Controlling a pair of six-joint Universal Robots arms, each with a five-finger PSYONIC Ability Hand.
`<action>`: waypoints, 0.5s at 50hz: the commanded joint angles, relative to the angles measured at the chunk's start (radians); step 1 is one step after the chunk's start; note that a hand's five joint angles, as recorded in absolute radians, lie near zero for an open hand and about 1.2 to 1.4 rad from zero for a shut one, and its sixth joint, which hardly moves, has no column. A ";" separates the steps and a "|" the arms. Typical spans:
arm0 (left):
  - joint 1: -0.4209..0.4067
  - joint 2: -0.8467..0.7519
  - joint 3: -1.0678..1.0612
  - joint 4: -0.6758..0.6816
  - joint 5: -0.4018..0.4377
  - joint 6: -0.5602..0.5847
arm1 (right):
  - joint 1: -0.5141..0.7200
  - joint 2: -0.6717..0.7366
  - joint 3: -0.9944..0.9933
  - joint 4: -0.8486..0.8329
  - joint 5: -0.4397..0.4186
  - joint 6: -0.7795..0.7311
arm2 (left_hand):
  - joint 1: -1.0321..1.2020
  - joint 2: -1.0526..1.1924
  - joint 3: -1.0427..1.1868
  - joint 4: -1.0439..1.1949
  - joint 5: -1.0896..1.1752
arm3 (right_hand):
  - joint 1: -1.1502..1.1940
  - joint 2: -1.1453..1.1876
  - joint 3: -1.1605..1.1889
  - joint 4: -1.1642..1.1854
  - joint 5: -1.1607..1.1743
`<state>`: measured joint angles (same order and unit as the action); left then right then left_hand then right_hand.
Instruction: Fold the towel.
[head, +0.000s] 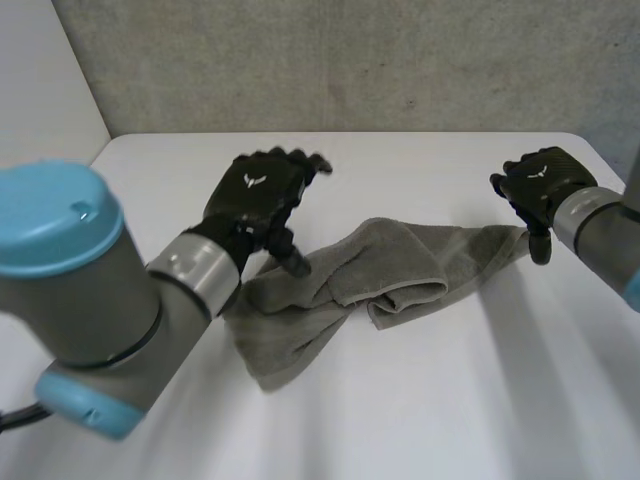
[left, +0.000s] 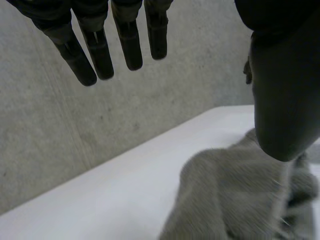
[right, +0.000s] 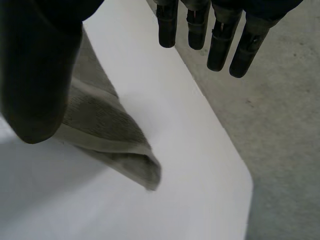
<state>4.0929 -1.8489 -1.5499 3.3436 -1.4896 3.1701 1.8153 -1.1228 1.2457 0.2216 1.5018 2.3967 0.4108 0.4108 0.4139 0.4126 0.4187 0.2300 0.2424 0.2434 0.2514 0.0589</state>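
— So, how will it handle?
— Soft, limp and light, I judge. The crumpled grey terry towel (head: 380, 270) lies mid white table (head: 420, 400). My left hand (head: 255, 195) and right hand (head: 540, 185) grip nothing, fingers straight. I'd pinch its left and right ends.

- Held hand (right: 40, 75) above table (right: 190, 165), fingers (right: 220, 45) straight, well apart from thumb, with nothing between them.
- Showed thumb in front of towel (right: 105, 130); could not tell whether touching.
- Lay on table as a grey, folded corner of towel, tip pointing toward table's rounded corner.
- Ended near that rounded corner, with grey floor (right: 280, 125) beyond.
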 joint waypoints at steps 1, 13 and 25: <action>-0.008 0.074 -0.194 -0.010 -0.001 0.001 | -0.010 -0.095 0.110 0.062 -0.163 0.177 | -0.015 -0.015 -0.018 -0.017 -0.198 | -0.055 -0.068 -0.069 -0.077 -0.059; -0.011 -0.069 -0.242 0.005 -0.063 0.037 | 0.015 -0.057 0.290 -0.168 -0.262 0.438 | -0.012 -0.012 -0.015 -0.014 -0.195 | 0.007 -0.005 -0.006 -0.014 0.004; -0.009 -0.182 -0.193 0.008 -0.124 0.129 | 0.093 0.084 0.242 -0.260 -0.187 0.440 | 0.102 0.102 0.099 0.100 -0.081 | 0.143 0.130 0.129 0.121 0.139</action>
<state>4.0841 -1.9994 -1.7571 3.3485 -1.6037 3.2713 1.8761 -1.1048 1.5237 -0.0048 1.2698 2.8415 0.5113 0.5057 0.5104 0.5098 0.5146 0.2852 0.2713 0.2695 0.2750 0.1091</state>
